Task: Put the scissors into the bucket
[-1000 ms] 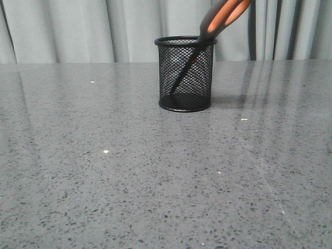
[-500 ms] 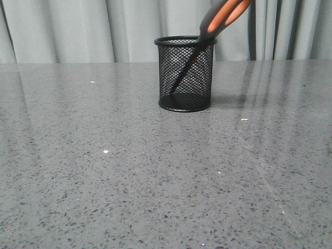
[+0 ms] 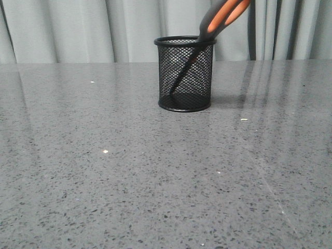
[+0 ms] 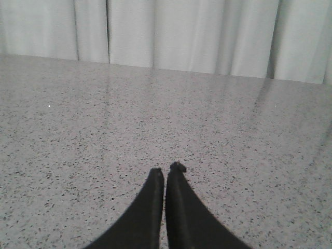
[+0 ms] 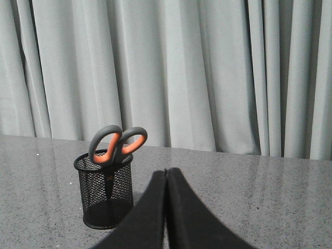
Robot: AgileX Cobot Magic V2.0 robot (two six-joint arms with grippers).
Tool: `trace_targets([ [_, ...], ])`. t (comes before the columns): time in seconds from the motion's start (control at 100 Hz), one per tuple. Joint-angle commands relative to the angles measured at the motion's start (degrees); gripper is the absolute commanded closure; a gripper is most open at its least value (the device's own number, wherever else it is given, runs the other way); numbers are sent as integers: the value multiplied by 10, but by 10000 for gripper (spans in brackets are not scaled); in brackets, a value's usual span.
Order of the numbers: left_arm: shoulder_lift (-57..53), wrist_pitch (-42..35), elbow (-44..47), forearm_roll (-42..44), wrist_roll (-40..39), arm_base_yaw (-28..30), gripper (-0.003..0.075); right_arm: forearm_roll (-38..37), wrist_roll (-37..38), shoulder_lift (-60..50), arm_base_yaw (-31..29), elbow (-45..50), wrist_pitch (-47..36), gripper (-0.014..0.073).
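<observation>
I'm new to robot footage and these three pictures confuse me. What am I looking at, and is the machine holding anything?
It is a two-armed robot at a grey speckled table. One camera looks forward over the table; the other two sit on the wrists. The dark wedges are the left gripper and right gripper, both shut with nothing between the fingers. On the table stands a black mesh bucket. The scissors lean inside it, blades down, orange-lined handles sticking out above the rim. Nothing is held.

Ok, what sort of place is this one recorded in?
Probably a lab or staged test bench: a bare grey speckled stone-look tabletop, pale grey pleated curtains closing off the background, and only a black wire-mesh bucket holding orange-lined scissors.
</observation>
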Motion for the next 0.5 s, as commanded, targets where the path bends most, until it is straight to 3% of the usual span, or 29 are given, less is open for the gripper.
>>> trace_targets([
  [0.0, -15, -45, 23, -5, -7, 0, 740, -2, -5, 5, -3, -13, -44, 645],
  [0.26, -15, -45, 23, -5, -7, 0, 740, -23, -1, 5, -16, 10, -54, 644],
  [0.41, -15, -45, 23, -5, -7, 0, 740, -111, 129, 4, -80, 83, -72, 645],
  [0.49, -15, -45, 23, -5, -7, 0, 740, -137, 153, 0, -116, 116, -71, 645],
])
